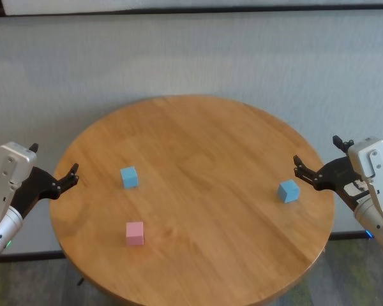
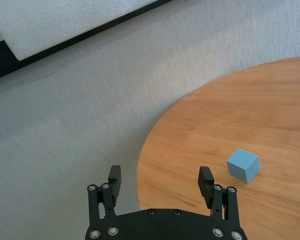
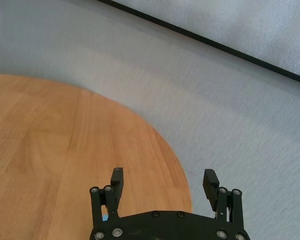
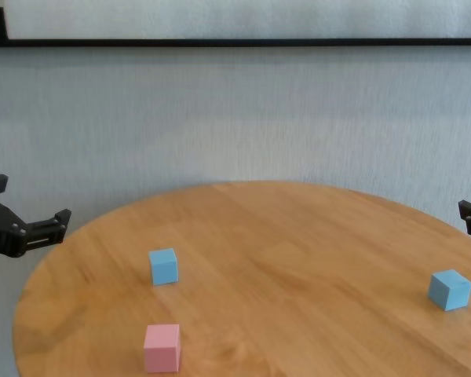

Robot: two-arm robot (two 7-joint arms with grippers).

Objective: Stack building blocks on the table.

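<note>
No brand, label or lettering can be read on anything in view. The surface [image 1: 204,159] is a round top of light brown wood grain, its planks running in visible strips, standing on dark grey carpet before a white wall edged with a dark baseboard.

Three cubes sit apart on it, none stacked. The pink block [image 1: 135,233] lies nearest the robot on the left side. One light blue block [image 1: 129,177] stands just beyond the pink one. The other light blue block [image 1: 288,190] rests near the right rim.

The left claw [image 1: 72,173] hovers at the left rim, fingers spread, gripping nothing. The right claw [image 1: 299,167] hangs at the right rim beside the blue cube, likewise spread and empty.
</note>
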